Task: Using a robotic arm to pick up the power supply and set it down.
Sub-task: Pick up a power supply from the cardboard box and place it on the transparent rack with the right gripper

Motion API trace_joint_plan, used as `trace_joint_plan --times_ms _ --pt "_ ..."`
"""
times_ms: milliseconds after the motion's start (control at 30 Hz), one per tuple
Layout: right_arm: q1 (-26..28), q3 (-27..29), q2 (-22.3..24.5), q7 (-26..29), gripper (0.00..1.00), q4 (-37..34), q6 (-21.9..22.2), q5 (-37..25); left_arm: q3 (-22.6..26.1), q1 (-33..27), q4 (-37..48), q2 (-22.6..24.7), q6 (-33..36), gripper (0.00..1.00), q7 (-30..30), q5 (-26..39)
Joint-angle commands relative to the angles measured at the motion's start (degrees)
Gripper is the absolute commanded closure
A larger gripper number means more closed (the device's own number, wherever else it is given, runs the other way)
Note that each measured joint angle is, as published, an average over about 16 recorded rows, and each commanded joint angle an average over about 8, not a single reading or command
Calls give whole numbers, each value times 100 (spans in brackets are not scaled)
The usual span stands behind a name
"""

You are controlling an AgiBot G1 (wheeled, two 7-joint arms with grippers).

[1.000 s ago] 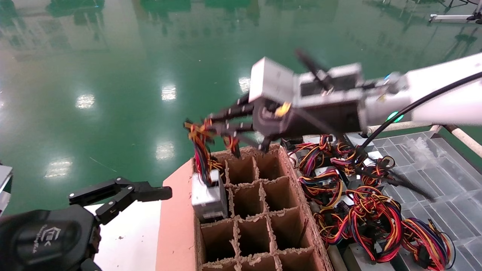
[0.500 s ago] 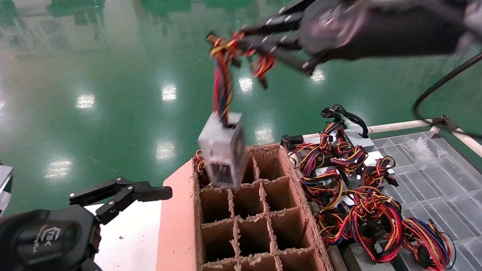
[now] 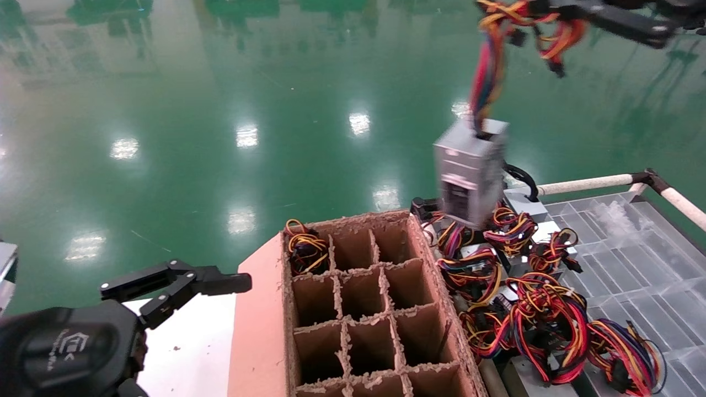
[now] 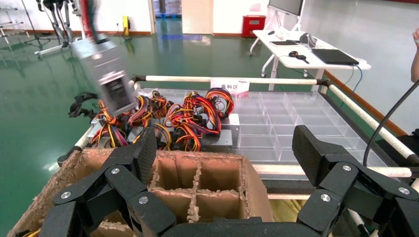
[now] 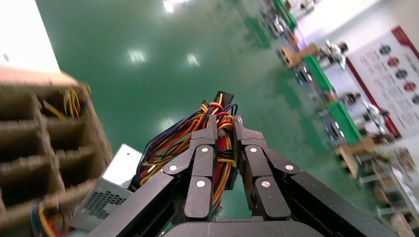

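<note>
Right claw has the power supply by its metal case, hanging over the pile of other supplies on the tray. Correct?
Not quite. The right claw is shut on the wire bundle, not the case: the right wrist view shows the wires pinched between its fingers. The power supply hangs by them over the pile on the tray, as the head view shows.

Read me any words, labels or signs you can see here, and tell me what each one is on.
"备料区": white sign on the rack's rail.
Power supply label: blurred, unreadable.
Left hand: logo on its housing, too small to read.
Wall poster: too blurred to read.
</note>
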Motion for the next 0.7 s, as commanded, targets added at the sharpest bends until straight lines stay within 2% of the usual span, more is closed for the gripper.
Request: trace_joint_plan --times_ms 33,333,700 --pt "201 -38 124 -122 100 -175 -148 -152 0 0 0 0 0 0 0 0" --pt "936 -345 525 -672 100 -811 -536 -883 1 0 0 0 0 0 0 0" --pt "1455 -1042 825 -1111 100 -1210 -678 -1254 1 0 0 0 0 0 1 -1"
